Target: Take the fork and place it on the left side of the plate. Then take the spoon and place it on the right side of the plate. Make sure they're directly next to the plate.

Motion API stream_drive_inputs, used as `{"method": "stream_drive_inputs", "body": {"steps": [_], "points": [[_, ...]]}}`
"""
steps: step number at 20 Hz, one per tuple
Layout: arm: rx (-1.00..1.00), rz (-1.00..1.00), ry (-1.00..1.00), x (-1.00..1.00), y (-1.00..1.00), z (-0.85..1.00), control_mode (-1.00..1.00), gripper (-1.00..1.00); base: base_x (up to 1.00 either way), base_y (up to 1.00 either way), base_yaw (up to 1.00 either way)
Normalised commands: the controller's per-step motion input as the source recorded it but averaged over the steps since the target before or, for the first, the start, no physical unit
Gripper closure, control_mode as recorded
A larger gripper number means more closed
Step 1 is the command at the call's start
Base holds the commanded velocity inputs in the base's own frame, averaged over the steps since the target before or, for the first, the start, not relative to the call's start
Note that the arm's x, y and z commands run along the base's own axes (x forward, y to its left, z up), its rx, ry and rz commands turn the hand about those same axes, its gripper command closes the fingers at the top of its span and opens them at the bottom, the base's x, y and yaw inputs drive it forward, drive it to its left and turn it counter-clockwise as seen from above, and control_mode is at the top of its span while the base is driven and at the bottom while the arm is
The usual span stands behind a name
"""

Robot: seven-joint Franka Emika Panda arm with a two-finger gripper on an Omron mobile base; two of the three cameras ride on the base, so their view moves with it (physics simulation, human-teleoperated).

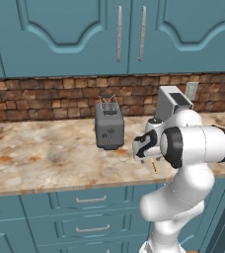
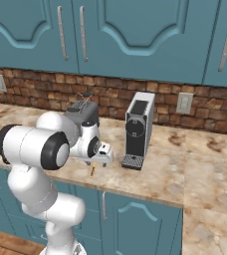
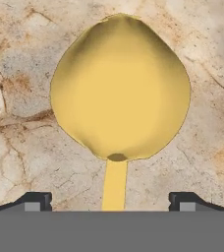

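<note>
The spoon [image 3: 120,93] lies on the marble counter, its rounded yellow-gold bowl large in the hand view and its thin handle [image 3: 115,189] running down between the fingertips. My gripper [image 3: 111,203] is open, low over the spoon, one dark fingertip [image 3: 35,201] on each side of the handle and apart from it. From the base views the hand [image 1: 144,147] [image 2: 103,153] hangs over the counter's front part, with the end of the yellow-gold handle [image 1: 155,167] [image 2: 92,171] poking out below it. The fork and the plate are out of view.
A dark grey toaster [image 1: 109,127] [image 2: 83,112] stands behind and left of the hand. A silver coffee machine [image 2: 138,128] [image 1: 171,103] stands to its right against the brick wall. The counter's front edge [image 1: 60,188] runs just below the spoon.
</note>
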Motion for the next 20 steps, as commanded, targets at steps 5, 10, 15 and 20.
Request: {"method": "stream_drive_inputs", "body": {"steps": [5, 10, 15, 20], "points": [[0.00, 0.00, -0.02, -0.03, 0.06, 0.02, -1.00, 1.00, 0.00, 0.00, 0.00], [0.00, 0.00, 0.00, -0.02, 0.10, 0.37, -1.00, 1.00, 0.00, 0.00, 0.00], [0.03, 0.00, 0.00, -0.19, 0.19, 0.98, -1.00, 1.00, 0.00, 0.00, 0.00], [0.06, 0.00, 0.00, -0.52, 0.16, 0.89, -1.00, 1.00, 0.00, 0.00, 0.00]]}}
